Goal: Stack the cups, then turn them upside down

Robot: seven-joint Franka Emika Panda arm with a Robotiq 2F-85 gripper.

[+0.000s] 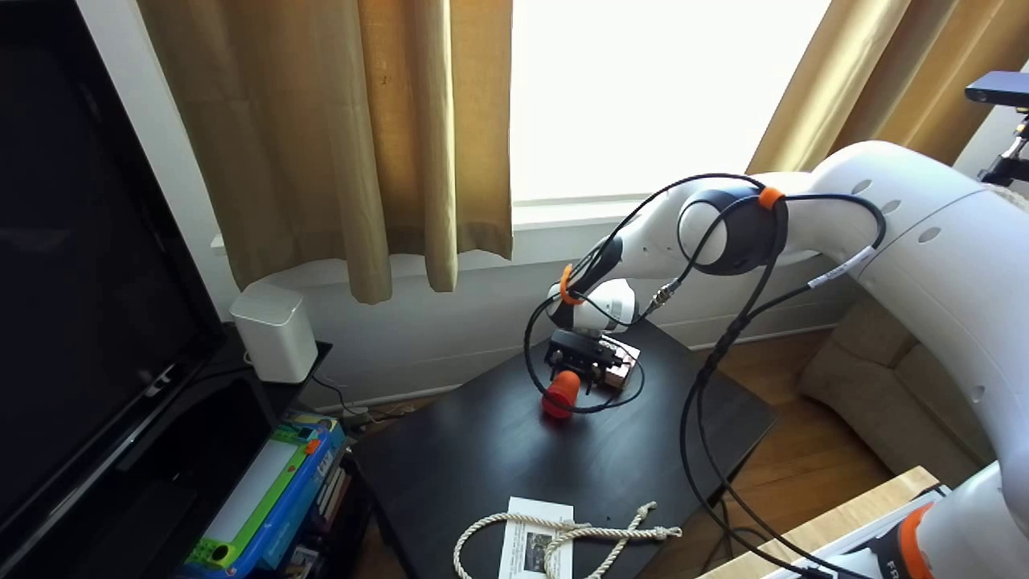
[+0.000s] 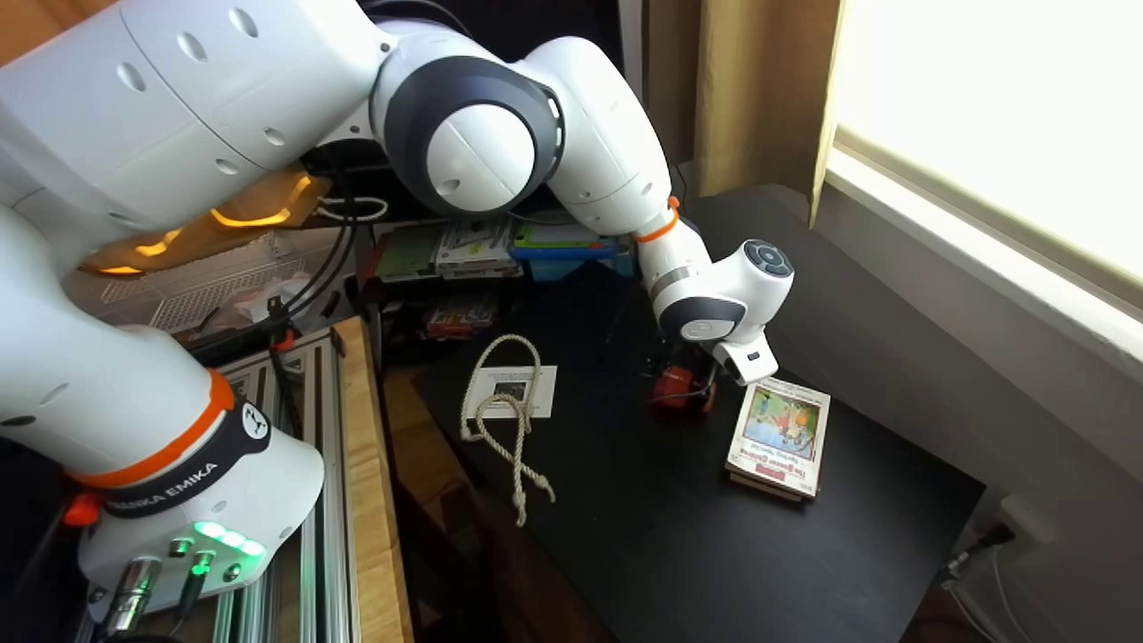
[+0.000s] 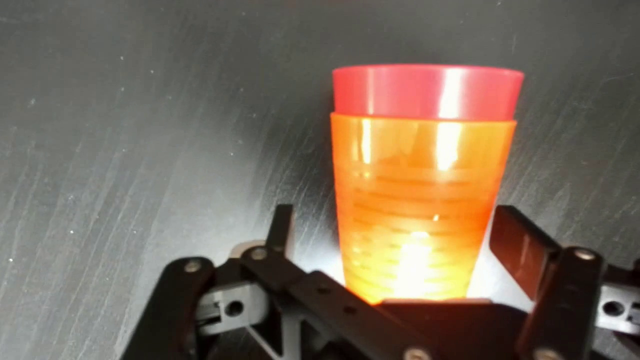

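- Wrist view, right of centre: red cup inside orange cup, the gripper spread wide around it.
- In an exterior view I see both below centre, on the table.
- In an exterior view they're right of centre, near a flat box.

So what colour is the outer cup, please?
The outer cup is orange, clearest in the wrist view.

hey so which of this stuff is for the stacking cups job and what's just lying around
For the job:
orange cup
red cup, nested in the orange cup
gripper, open

Just lying about:
rope, across the printed sheet
flat picture-covered box
blue-and-green board
white speaker-like device
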